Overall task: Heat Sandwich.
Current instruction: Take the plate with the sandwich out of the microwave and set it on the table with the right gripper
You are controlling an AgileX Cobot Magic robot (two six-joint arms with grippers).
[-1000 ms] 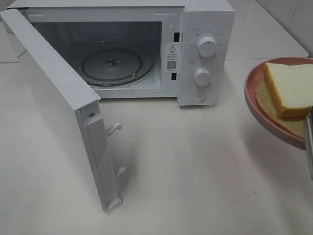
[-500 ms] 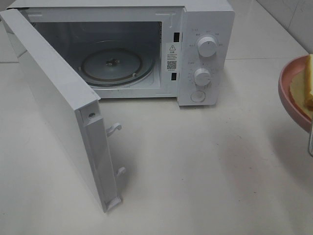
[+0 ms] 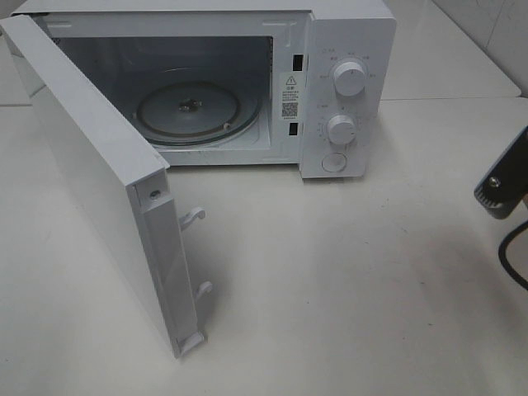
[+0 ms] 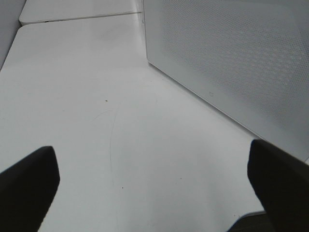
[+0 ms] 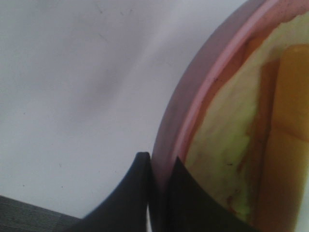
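Pink plate [image 5: 169, 125] rim clamped between right fingers [image 5: 188, 203] — sandwich [image 5: 285, 145] just beside (left fingers [image 4: 26, 186] apart)

white microwave [image 3: 247, 82], pink plate [image 5: 193, 111] — orange-filled sandwich [image 5: 285, 145]

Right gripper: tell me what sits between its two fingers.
The right wrist view shows the pink plate's rim pinched between the right gripper's fingers. The sandwich lies on the plate just past them, with nothing else in the gap.
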